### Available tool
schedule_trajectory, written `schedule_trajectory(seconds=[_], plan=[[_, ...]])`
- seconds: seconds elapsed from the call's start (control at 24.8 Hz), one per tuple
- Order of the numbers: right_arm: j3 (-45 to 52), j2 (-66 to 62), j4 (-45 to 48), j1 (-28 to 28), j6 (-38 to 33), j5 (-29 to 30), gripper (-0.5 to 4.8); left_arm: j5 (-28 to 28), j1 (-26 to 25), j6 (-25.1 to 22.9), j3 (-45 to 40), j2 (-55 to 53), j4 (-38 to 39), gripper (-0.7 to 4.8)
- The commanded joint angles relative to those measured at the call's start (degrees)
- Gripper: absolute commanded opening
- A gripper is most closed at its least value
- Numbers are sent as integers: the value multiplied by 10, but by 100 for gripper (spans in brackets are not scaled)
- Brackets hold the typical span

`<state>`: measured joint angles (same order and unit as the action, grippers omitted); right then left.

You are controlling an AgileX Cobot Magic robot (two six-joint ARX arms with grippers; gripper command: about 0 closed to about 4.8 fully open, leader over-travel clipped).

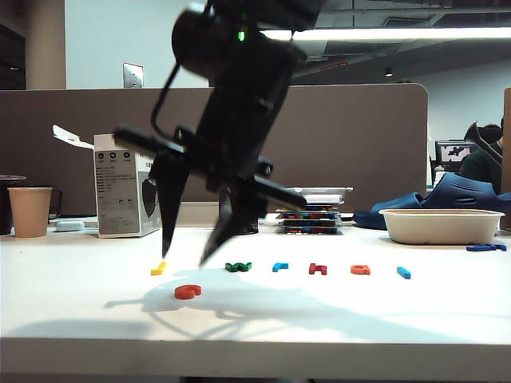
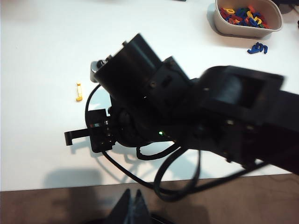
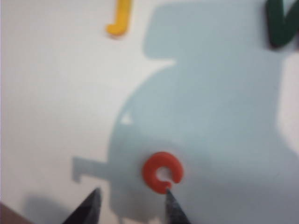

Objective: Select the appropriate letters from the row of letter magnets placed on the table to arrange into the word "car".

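Observation:
On the white table (image 1: 399, 319) the letter magnets lie in a row: yellow (image 1: 159, 269), green (image 1: 238, 266), light blue "r" (image 1: 279, 266), dark red (image 1: 318, 269), orange "a" (image 1: 360, 270) and a light blue bar (image 1: 404, 273). The orange "c" (image 1: 188, 292) lies flat in front of the row. My right gripper (image 1: 185, 257) hangs open just above it. In the right wrist view the "c" (image 3: 152, 169) sits just beyond the right fingertip (image 3: 169, 198), partly in line with the gap of the gripper (image 3: 131, 196). My left gripper (image 2: 132, 191) is shut and empty at the table's front edge.
A beige bowl (image 1: 441, 226) stands at the back right, with a navy-blue piece (image 1: 485, 247) beside it. A stack of trays (image 1: 311, 211) is behind the row. A white box (image 1: 124, 195) and a paper cup (image 1: 29, 211) stand at the back left.

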<state>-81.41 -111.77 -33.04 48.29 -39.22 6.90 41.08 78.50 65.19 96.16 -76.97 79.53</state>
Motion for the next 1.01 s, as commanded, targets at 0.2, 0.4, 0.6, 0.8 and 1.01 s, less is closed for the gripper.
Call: schedule_trajectory(seconds=[0.2,0.4,0.6,0.8,1.01], plan=[[-1,-10,0,-1,-18,7,163,1,0,0,1,2,-1,-6],[-1,-13,37,0,-28,25,162,2,0,0,1,2,-1,-5],[-1,-17,33,0,-35,25,162,2,0,0,1,2,-1,-5],[-1,-17,34,0,-35,24,162,2,0,-1,1,2,-1,-6],[-1,-19,31,1,-41,25,162,2,0,0,1,2,-1,-6]])
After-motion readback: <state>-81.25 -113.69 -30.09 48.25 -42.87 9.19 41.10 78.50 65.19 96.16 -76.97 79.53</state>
